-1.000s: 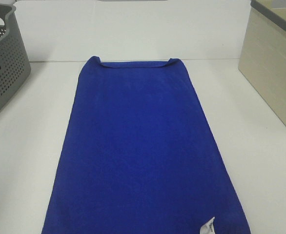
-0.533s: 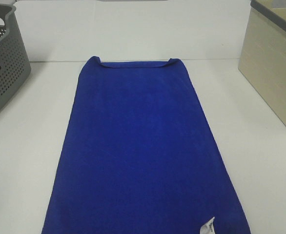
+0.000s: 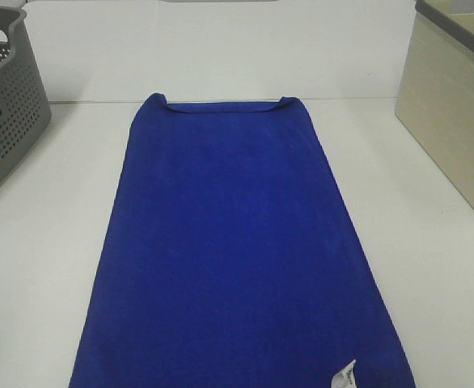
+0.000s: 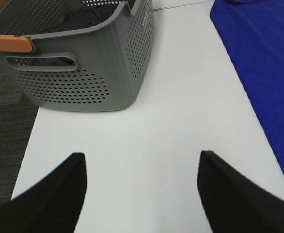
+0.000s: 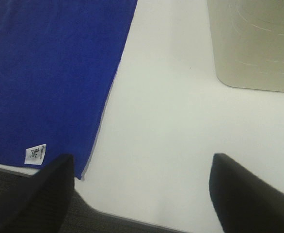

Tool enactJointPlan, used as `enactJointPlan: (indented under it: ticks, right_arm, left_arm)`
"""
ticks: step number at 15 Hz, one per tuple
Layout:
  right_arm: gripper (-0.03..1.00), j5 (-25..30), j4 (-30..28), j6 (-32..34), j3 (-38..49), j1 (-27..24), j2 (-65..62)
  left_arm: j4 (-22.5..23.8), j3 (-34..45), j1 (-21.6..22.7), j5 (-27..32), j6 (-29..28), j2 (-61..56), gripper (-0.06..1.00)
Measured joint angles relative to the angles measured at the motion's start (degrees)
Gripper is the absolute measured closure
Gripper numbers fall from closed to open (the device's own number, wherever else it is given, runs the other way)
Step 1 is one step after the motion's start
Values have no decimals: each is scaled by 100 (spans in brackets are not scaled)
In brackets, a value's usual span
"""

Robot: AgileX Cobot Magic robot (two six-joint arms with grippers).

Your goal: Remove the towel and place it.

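towel (image 5: 50, 73) – perhaps flat – beside basket (image 5: 258, 43)

Left gripper (image 4: 139, 194) sits with its two dark fingers (image 4: 50, 199) spread wide, nothing between them. Right gripper (image 5: 142, 194) is spread too, fingers (image 5: 244, 196) at the lower corners of its frame, holding nothing. Neither arm shows in the high view.

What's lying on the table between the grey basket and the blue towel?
Nothing: only bare white table lies between the grey perforated basket and the blue towel. The left wrist view shows it best.
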Motion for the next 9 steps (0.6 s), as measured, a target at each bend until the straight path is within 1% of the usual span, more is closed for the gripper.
enactJointPlan:
  ticks: [3,4,6,7,9]
  right_arm:
    - [21,-11,23,11,0,-17,0]
    - [21,-17,86,34,0,-120,0]
    - [21,-17,166,34,0,-533,0]
    - [21,-23,166,34,0,-642,0]
    - [21,-23,178,34,0,-653,0]
  left_arm:
    - [-23,0,0,0,0,0,32]
    - [-80,0,0,0,0,0,32]
    - [-235,0,0,0,-52,0,32]
    - [-309,0,0,0,-63,0,32]
    - [-332,0,0,0,-63,0,32]
